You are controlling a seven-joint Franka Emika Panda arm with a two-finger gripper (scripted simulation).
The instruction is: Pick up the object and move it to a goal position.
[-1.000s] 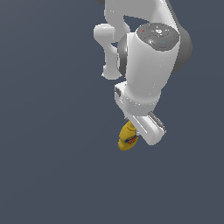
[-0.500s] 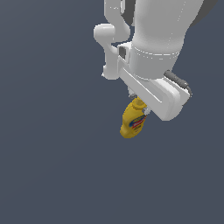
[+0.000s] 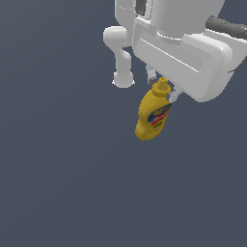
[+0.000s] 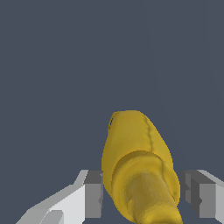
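From the exterior view's left, past the arm's white rounded joint (image 3: pixel 123 77), the yellow mustard bottle (image 3: pixel 153 113) hangs cap-up and slightly tilted over the dark grey floor (image 3: pixel 58 183), its neck clamped between the fingers (image 4: pixel 92 192) of the white gripper (image 3: pixel 163 88) above it.

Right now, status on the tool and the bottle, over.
Tool shut on mustard bottle at its neck. Bottle hangs nozzle-up, clear of the surface. Wrist view: pads flank the bottle on both sides. Nothing in the way.
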